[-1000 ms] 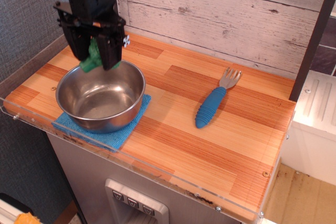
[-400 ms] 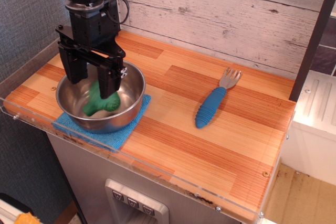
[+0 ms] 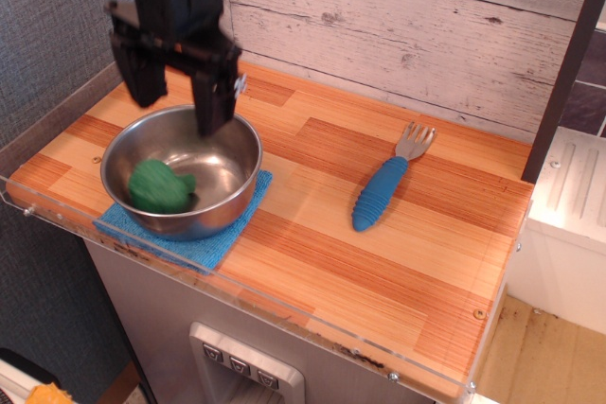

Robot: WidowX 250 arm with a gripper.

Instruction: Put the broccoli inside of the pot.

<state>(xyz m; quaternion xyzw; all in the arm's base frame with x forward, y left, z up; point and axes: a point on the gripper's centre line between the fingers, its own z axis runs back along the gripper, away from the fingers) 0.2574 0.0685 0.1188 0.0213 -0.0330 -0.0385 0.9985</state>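
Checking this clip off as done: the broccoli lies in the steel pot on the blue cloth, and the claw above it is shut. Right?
Not quite. In the observation.image view the claw is open, its fingers spread apart and empty above the pot. The rest stands: the broccoli lies inside the pot, which sits on the blue cloth.

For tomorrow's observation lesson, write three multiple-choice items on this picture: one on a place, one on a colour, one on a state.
1. Where is the broccoli?
A. beside the fork
B. inside the pot
C. on bare wood

2. What colour is the fork's handle?
A. blue
B. red
C. yellow

3. How is the tool?
A. shut on the broccoli
B. shut on the fork
C. open, empty

Key: 1 B, it lies in the pot; 2 A, the fork has a blue ribbed handle; 3 C, its fingers stand apart above the pot.
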